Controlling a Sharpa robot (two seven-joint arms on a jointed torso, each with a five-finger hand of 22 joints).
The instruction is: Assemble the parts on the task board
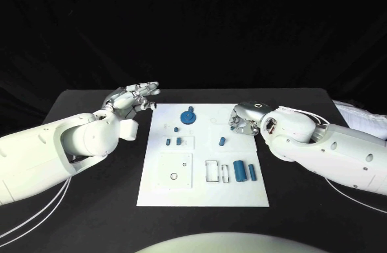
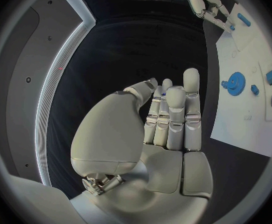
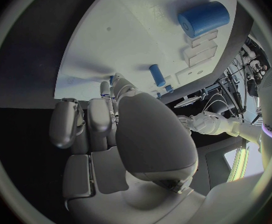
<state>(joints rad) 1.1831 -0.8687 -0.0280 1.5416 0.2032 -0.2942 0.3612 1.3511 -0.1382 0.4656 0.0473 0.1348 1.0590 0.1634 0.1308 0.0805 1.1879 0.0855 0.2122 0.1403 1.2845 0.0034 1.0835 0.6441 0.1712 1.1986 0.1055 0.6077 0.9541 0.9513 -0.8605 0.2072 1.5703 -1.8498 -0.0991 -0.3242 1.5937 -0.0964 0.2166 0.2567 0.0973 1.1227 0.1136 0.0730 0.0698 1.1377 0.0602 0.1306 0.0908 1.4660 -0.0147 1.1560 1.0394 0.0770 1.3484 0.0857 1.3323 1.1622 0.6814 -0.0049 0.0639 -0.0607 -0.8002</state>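
Holding nothing: left hand beside task board, right hand over its edge, poised to pick parts.

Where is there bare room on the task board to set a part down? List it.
Free: the task board's near strip below the slots, and its far edge just right of the blue gear. Crowded: the right edge, where the blue cylinder lies and the right robot hand hovers.

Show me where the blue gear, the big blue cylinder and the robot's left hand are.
blue gear (image 1: 187, 117), head view, on the gear's round face.
big blue cylinder (image 1: 239, 170), head view, on the middle of its side.
left hand (image 1: 134, 98), head view, on the palm below the spread fingers.
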